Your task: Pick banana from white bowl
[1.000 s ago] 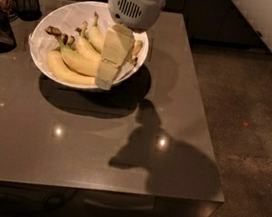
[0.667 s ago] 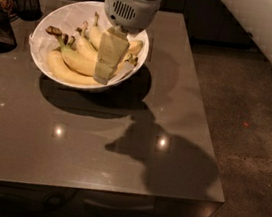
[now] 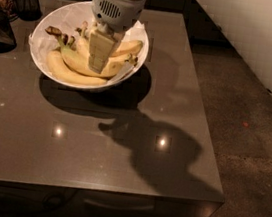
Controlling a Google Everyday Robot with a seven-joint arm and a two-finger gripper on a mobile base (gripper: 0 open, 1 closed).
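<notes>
Banana [image 3: 75, 57] is lying in the bowl [image 3: 33, 50], at the far left of the table [image 3: 116, 178]. Its dark dried stem is pointing to the bowl's back left, and its green-tinged neck is leading into a long yellow body that is curving toward the right rim. The gripper [image 3: 96, 65] is hanging straight down from the top of the view, reaching into the bowl and standing over the middle of that banana. Its cream tip is covering part of the yellow body and seems to be touching it or sitting just above it. Whether it is gripping the fruit cannot be told, since its lower end is merging with the banana behind it.

A paler banana [image 3: 72, 75] is lying in front, along the near rim, and another one [image 3: 130, 46] is showing to the right of the gripper. White paper is lining the bowl. A black mesh cup [image 3: 26, 2] is standing beyond the bowl at the back left corner. The arm's shadow [image 3: 157, 151] is falling across the near table.
</notes>
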